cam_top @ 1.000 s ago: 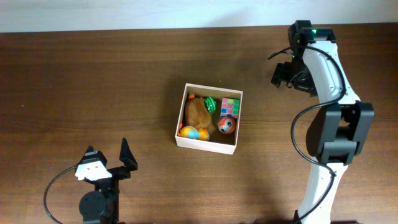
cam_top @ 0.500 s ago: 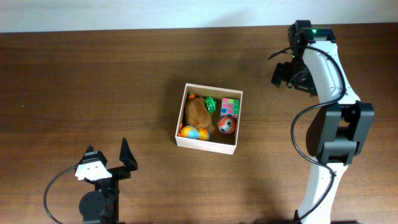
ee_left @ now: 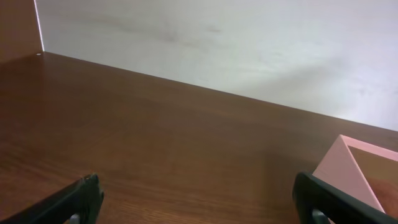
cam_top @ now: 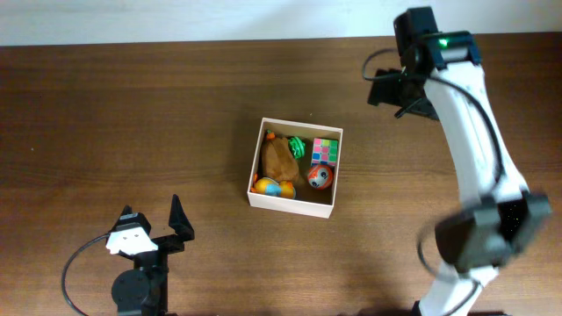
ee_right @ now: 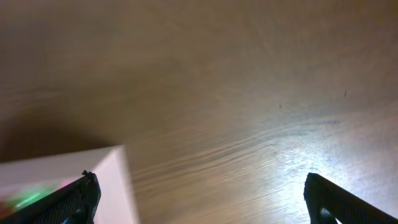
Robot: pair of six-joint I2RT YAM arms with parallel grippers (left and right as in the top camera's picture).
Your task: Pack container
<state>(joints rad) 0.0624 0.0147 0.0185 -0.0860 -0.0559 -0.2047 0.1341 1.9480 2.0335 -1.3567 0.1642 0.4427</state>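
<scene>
The container, a shallow white-walled box with a tan inside, sits mid-table. It holds a brown plush toy, a green toy, a coloured cube and two balls. My left gripper rests open near the front left, well away from the box. Its wrist view shows a corner of the container at the right, with nothing between the left gripper fingers. My right gripper hovers open at the back right. A container corner shows at the lower left of the right gripper view.
A pale wall runs along the table's far edge. Bare brown wood surrounds the box on all sides. The right arm's white links reach from the front right toward the back.
The right arm has stretched out, and its gripper has moved left and toward the back edge. The left arm and the box contents have not moved.
</scene>
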